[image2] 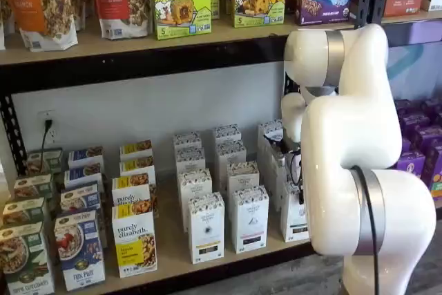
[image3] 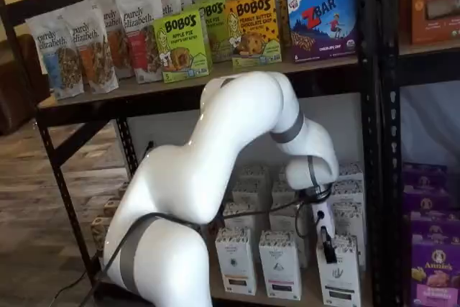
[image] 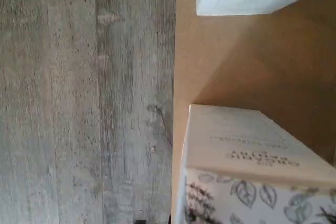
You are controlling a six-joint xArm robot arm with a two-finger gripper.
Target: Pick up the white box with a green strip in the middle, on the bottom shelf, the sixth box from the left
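Item: white box (image3: pixel 340 272), upright at the bottom shelf's (image2: pixel 228 259) front edge, rightmost of the white row. Gripper (image3: pixel 328 248) directly above its top; jaws spread wide, holding nothing.

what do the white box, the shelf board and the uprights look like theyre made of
The white box looks like matte printed cardboard: flat faces, crisp folded edges, a dark speckled band at its top. The bottom shelf board seems to be pale wood or fibreboard, with a smooth tan face showing no clear grain. The uprights look like black painted metal; one shows punched holes.
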